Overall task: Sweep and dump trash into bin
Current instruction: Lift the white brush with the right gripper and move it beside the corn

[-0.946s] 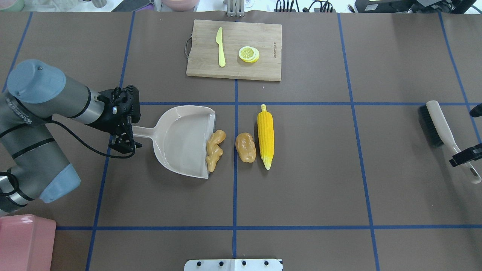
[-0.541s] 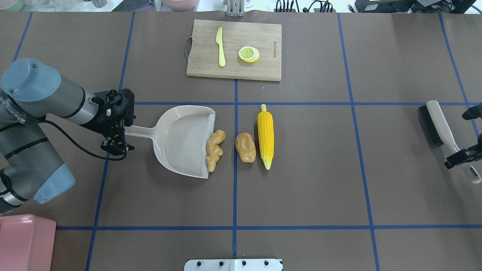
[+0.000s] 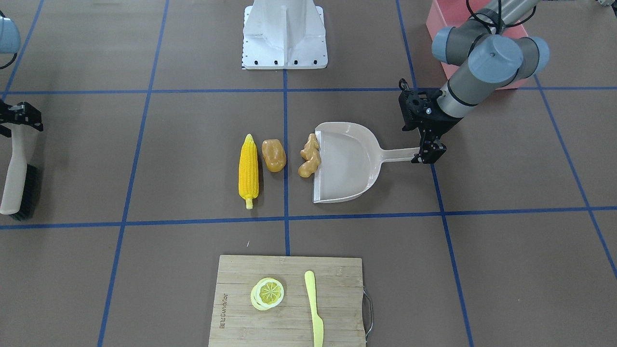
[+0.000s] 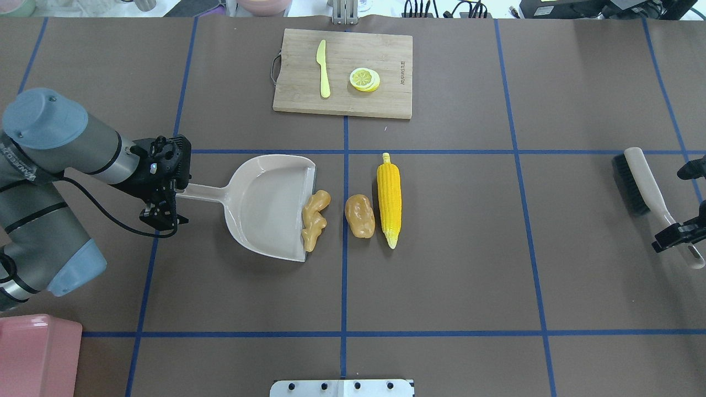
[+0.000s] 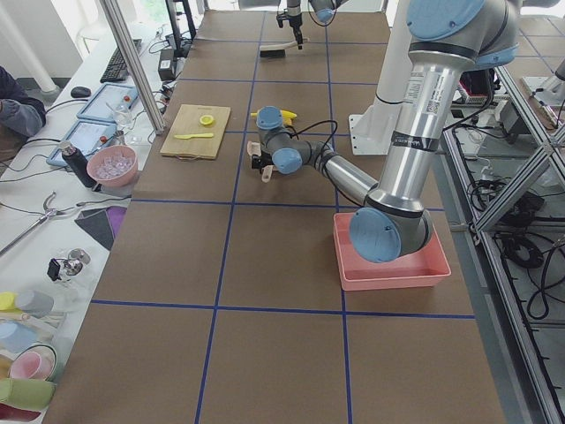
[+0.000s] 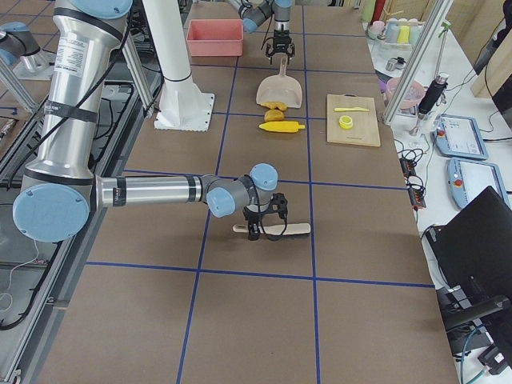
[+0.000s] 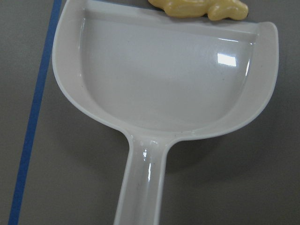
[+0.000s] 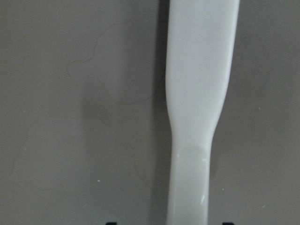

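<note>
We are judging this as the tool-pickup step, with no sweeping begun. The ginger [image 4: 314,219] is lying against the open lip of the pan [image 4: 265,204], touching it. The potato [image 4: 359,216] is sitting just beside it on the table [image 4: 441,286], and the corn [image 4: 389,199] is lying just past the potato, parallel to the lip. None of the three is lying inside the pan. The bin [image 4: 33,353] is sitting at the table's near left corner, beside the left arm's base and well apart from the trash.

The left gripper [image 3: 428,155] is hanging at the very end of the pan's handle. Its wrist view is showing no fingers but the front view is showing them open, so it is not clamping the handle. The right gripper [image 4: 677,234] is hovering low over the handle of the brush [image 4: 645,184] at the table's right side. Its fingertips are standing spread on either side of the handle, so it is gripping nothing.

Next, we are expecting the right gripper to close on the brush, carry it to the corn's right side and draw the bristles toward the pan. That is calling for the left gripper to be pinning the pan, lip flat on the table, or the pan may be sliding back with the trash.
</note>
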Tool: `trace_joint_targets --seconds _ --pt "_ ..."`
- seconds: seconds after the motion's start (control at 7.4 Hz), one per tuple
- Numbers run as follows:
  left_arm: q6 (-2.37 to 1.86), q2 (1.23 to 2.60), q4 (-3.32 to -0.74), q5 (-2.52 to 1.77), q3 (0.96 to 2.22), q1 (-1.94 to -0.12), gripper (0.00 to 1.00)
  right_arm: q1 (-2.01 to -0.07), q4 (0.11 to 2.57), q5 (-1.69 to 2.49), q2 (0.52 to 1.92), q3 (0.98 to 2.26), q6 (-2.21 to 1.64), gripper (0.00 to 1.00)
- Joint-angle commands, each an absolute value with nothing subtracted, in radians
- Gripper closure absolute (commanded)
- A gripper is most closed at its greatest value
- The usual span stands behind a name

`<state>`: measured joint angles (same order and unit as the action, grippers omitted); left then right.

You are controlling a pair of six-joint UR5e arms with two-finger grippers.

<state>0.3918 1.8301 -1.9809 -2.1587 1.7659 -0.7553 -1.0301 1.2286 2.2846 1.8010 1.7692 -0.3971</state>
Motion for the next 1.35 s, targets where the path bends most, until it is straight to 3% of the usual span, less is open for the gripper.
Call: trace_joint_targets --seconds 0.0,0.14,0.41,0.54,0.68,1.22 --pt "0.396 1.844 -1.980 -2.161 1.744 -0.755 0.03 -1.031 1.230 2.277 1.812 1.770 -0.387 0.84" --pt "0.408 1.842 -1.980 -2.163 1.743 -0.756 0.03 -1.032 1.230 2.272 1.812 1.764 -0.374 1.00" --pt "0.416 1.859 -1.980 -2.157 1.715 -0.755 0.04 -1.037 1.244 2.284 1.809 1.822 -0.362 1.00" --pt "0.414 1.864 -1.980 -2.157 1.709 -0.753 0.04 -1.051 1.361 2.293 1.799 1.921 -0.364 1.00" --pt "0.416 1.870 -1.982 -2.157 1.707 -0.755 0.05 -1.051 1.497 2.296 1.749 2.000 -0.365 1.00" --pt "0.417 1.870 -1.996 -2.158 1.697 -0.753 0.07 -0.981 1.788 2.232 1.477 2.082 -0.422 1.00"
